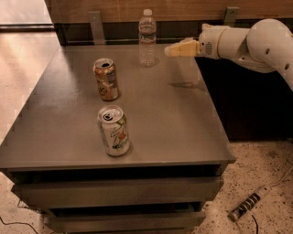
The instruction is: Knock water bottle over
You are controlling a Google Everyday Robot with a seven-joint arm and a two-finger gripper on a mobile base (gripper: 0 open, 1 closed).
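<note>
Grey flat-topped metal table [183,137] with drawer fronts below fills most of the camera view.

White, rounded robot arm [265,41] enters from the table's right side. It reaches leftward above the table's far right corner.

Speckled terrazzo floor [256,173] to the right of the table. A wood-panelled wall [183,9] runs behind the table's far edge.

White-and-green aluminium soda can [113,131], tab opened, upright near the table's front edge, left of centre.

Orange-brown aluminium soda can [106,80], also opened and upright, on the table's left half, about mid-depth.

Small clear ribbed plastic water bottle [147,39] with a white screw cap and a pale label band, standing upright near the table's far edge, about midway across. Not tipped.

Pale yellow two-finger gripper [168,50] at the arm's end, held above the table's far right part and pointing left. It sits level with the bottle's lower half and just to its right, with a gap between them and no contact. Fingers are wide open, holding nothing. Its shadow falls on the table top below.

Grey power strip [249,208] with its cable lies on the floor, off the table's front right corner.
</note>
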